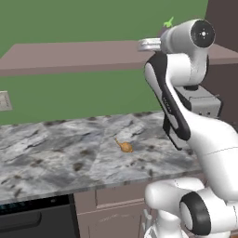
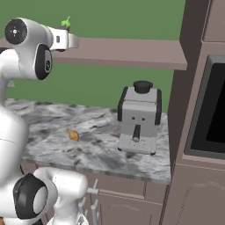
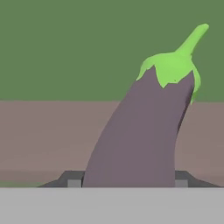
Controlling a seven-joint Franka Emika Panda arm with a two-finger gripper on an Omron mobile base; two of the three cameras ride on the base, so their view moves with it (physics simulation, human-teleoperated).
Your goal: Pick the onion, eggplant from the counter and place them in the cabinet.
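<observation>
— Where's the eggplant (image 3: 144, 131) right now?

— Pinched between the fingers (image 3: 73, 180), up at the level of the cabinet (image 2: 132, 52). It is a smooth, matte purple oblong, slightly curved, topped with a jagged bright green cap and a thin stem that tilts off to one side. From the left base view the green stem tip (image 1: 168, 22) pokes up just behind the arm's rounded white wrist, over the cabinet's flat top.

— And the cabinet itself?

— A long, flat brownish-mauve slab, plain and dull, running across the green wall.

— What about the onion (image 1: 125, 147)?

— Well below the cabinet, lying alone on the bench (image 1: 56, 153). It is a tiny orange-brown bulb, rounded, with a thin pointed tip. The bench is grey-and-white marbled stone, blotchy with dark veining, with brown drawer fronts under its edge.

— Anything else near the cabinet?

— A boxy grey-and-black coffee machine (image 2: 139, 118) with a round black knob on top stands on the bench beneath the cabinet, beside a tall dark brown unit (image 2: 202, 132).
</observation>
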